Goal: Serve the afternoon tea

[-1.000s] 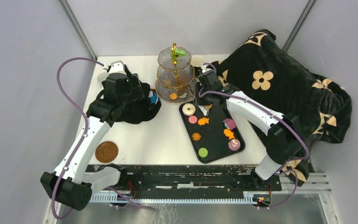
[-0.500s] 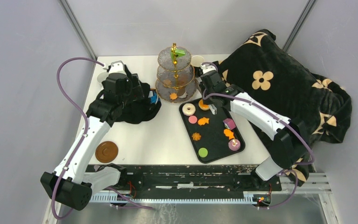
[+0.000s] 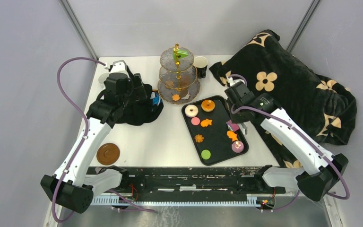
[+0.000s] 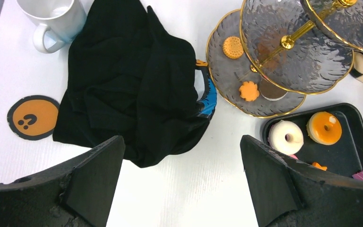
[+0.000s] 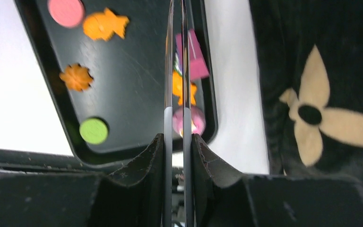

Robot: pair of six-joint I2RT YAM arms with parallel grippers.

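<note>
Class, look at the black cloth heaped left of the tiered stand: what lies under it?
Only a blue, orange and white edge pokes out from under the black cloth beside the tiered stand. The rest of that object is covered, so what it is cannot be told.

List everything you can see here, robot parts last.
tiered stand: one, glass and gold, far centre
black tray: one, in front of the stand
ring donuts: two, white and orange, tray's far end
orange cookies: three on the tray, two on the stand's bottom tier
pink disc and pink-topped cake: one each, on the tray
green disc: one, tray's near end
purple cube: one, tray's right side
white mug: one, far left
dark cup: one, right of the stand
coasters: two, orange and brown, left
black cloth: one, left of the stand
flowered blanket: one, black and cream, right
metal tongs: one, held
left fingers: open, above the cloth
right fingers: shut on the tongs
</note>
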